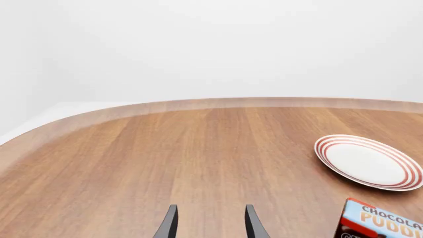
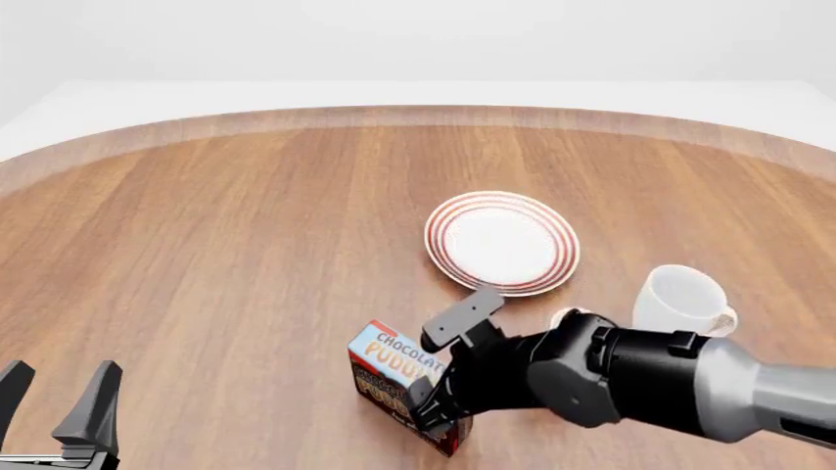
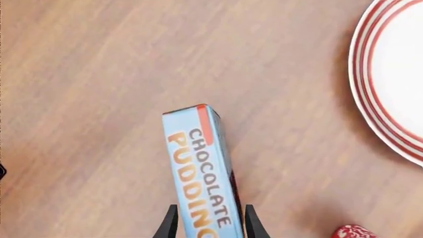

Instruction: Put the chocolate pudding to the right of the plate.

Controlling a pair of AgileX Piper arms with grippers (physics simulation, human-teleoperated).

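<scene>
My right gripper [image 2: 438, 377] sits over the chocolate pudding [image 2: 398, 377] at the near edge of the table [image 2: 235, 235], the box lying in front of the plate [image 2: 503, 242] and a little to its left, well apart from the rim. In the right wrist view the pudding box [image 3: 201, 176] runs lengthwise straight out from between the two fingertips, so its long axis lines up with my reach and the jaws straddle its narrow width. The fingers stand close to either long side of the near end; whether they are already pressing on the cardboard or just bracketing it I cannot tell from these pictures, and the front view does not settle whether the box is off the wood.

My left gripper [image 1: 210, 223] hangs low at the left corner, jaws parted with nothing between them, and it sees the box [image 1: 383, 223] only at the margin of its view, well off to the side. The right arm is plainly the nearer one.

The target ground lies on the plate's right, and a white mug [image 2: 682, 299] already stands there, just off the rim. I judge the carry must swing the box rightward around the plate's near side and settle it clear of that mug. A small red patterned object [image 3: 353, 231] near the wrist is too cropped to name.
</scene>
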